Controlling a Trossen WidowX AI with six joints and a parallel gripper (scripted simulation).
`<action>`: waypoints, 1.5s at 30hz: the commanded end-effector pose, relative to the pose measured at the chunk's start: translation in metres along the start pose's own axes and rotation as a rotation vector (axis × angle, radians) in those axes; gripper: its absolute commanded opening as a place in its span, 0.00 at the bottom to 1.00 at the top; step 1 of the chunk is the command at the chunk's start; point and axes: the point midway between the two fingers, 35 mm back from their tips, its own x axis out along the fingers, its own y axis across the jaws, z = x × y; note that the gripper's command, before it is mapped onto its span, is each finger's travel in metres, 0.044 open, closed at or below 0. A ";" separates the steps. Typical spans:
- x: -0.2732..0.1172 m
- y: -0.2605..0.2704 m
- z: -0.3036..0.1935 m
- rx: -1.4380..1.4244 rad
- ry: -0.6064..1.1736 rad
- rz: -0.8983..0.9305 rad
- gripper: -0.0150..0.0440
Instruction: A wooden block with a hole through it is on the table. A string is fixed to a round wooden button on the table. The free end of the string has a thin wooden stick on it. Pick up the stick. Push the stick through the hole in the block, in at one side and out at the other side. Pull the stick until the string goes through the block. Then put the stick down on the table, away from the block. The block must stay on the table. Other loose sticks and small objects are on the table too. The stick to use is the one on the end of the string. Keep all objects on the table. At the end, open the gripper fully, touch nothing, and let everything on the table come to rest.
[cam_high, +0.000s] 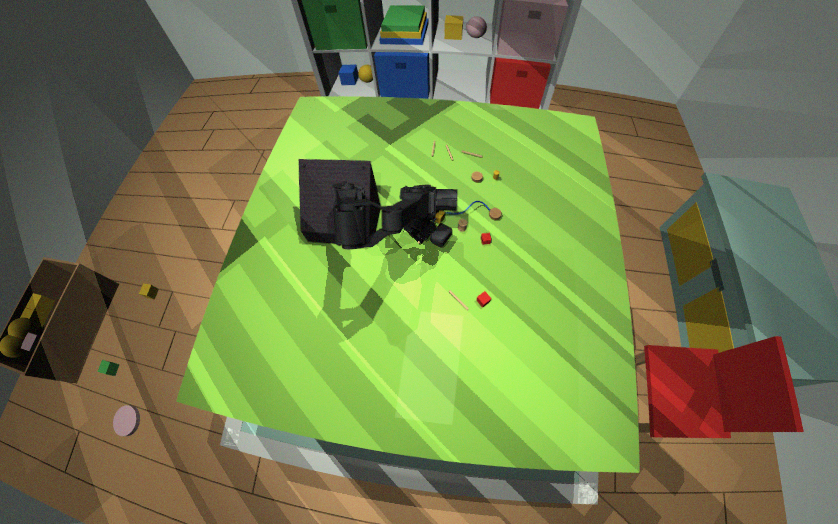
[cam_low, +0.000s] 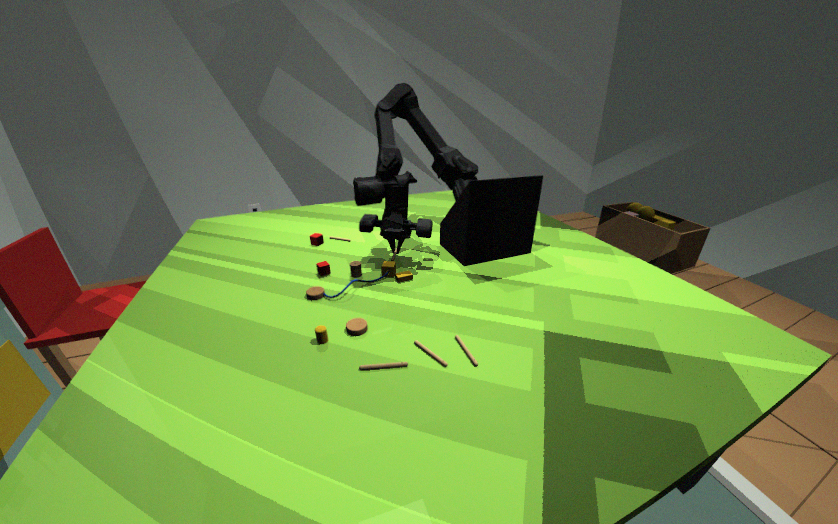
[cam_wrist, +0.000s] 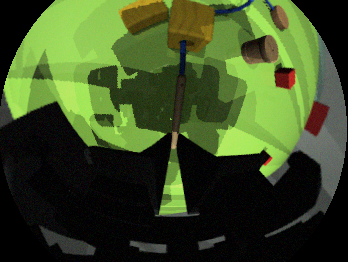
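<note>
The wooden block (cam_high: 440, 216) (cam_low: 388, 266) (cam_wrist: 192, 25) stands on the table. The blue string (cam_high: 474, 204) (cam_low: 349, 284) runs from the round button (cam_high: 495, 213) (cam_low: 315, 293) (cam_wrist: 280, 18) to the block's far side. In the wrist view, string (cam_wrist: 182, 60) also comes out of the hole in the near face and joins the stick (cam_wrist: 178, 102). My gripper (cam_low: 395, 254) (cam_wrist: 174, 136) is shut on the stick's near end, on the base side of the block. The fingertips are hidden under the arm in the top view.
A yellow piece (cam_low: 404, 276) (cam_wrist: 145, 16) lies close beside the block. A brown cylinder (cam_high: 462, 224) (cam_low: 355, 268) (cam_wrist: 260, 49) and red cube (cam_high: 486, 238) (cam_low: 323, 268) (cam_wrist: 285, 78) are nearby. Loose sticks, a disc (cam_high: 477, 176) (cam_low: 356, 326) and another red cube (cam_high: 483, 299) (cam_low: 316, 239) lie farther off.
</note>
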 end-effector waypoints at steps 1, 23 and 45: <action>0.001 0.004 -0.006 0.012 0.009 0.001 0.25; 0.006 0.006 -0.023 0.055 0.011 0.029 0.25; 0.014 0.004 -0.029 0.049 0.009 0.070 0.25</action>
